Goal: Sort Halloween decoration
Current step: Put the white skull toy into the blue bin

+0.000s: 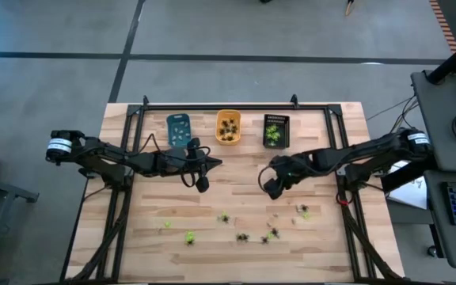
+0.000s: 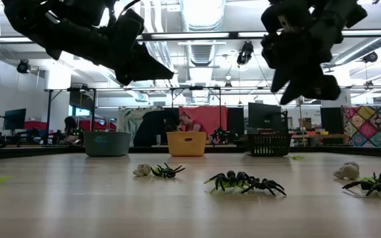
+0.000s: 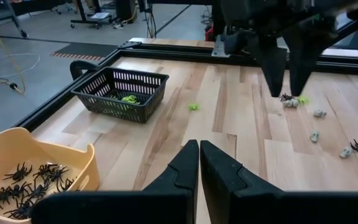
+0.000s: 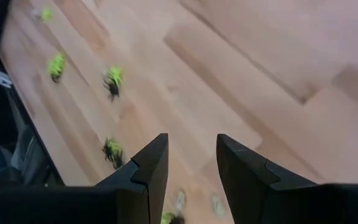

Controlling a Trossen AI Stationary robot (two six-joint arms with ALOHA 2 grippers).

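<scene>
- Your right gripper (image 1: 271, 188) hangs above the table with its fingers (image 4: 146, 177) spread apart and nothing between them; bare wood shows through the gap in the right wrist view.
- Your left gripper (image 1: 202, 186) hangs level with it over mid-table, fingers (image 3: 185, 168) pressed together, holding nothing.
- The two grippers face each other across a stretch of bare wooden table (image 1: 236, 178), well apart, neither touching any figure.
- On the near side of the right gripper, loose Halloween decoration lies scattered on the wood: a black and green pair (image 1: 302, 210) just past it toward the right rail, then a cluster of dark spiders (image 1: 269, 234) nearer the front edge.
- From the low view you see a black spider (image 2: 167, 171) beside a pale whitish figure (image 2: 142, 170), and a black spider overlapping a green one (image 2: 243, 182) at centre.
- Farther from the right gripper, on the left gripper's near side, sit yellow-green figures (image 1: 189, 237), one small piece (image 1: 166, 225) apart from the rest.
- On the far side of both grippers, three trays stand in a row along the back rail: blue tray (image 1: 178, 129) nearest the left gripper, orange tray (image 1: 228, 127) in the middle, black basket (image 1: 275, 131) nearest the right gripper.
- Orange tray holds black spiders (image 3: 27, 186); black basket holds yellow-green figures (image 3: 128, 99); blue tray's contents are too small to tell.
- One green piece (image 3: 193, 107) lies on the wood just beside the black basket.
</scene>
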